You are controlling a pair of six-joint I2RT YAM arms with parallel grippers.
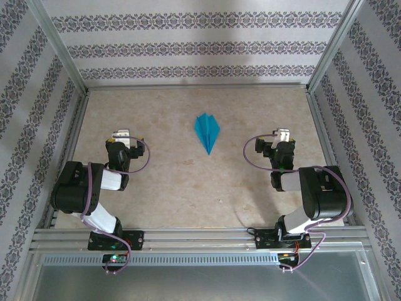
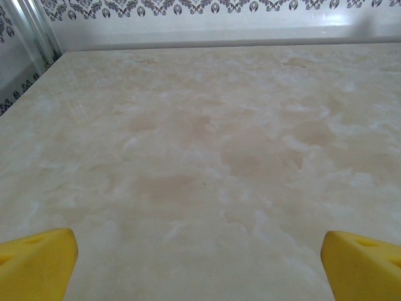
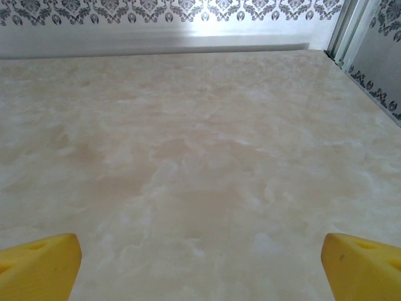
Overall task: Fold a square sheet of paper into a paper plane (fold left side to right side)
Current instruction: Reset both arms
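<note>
Plainly, the paper plane (image 1: 207, 132) lies flat on the worktop (image 1: 188, 194), about midway between the two arms and well apart from both. Its long axis runs far to near, the sharp nose toward the arm bases and the spread wings toward the back wall. It sits to the right of the left hand (image 1: 121, 135) and to the left of the right hand (image 1: 283, 134), at much the same depth as each, so neither arm is clearly nearer. Both hands stand wide and hold nothing; in the left wrist view the yellow fingertips (image 2: 37, 266) frame only bare worktop. The folding looks finished. Any further reach would have to go inward, meeting the plane side-on to its long axis.
</note>
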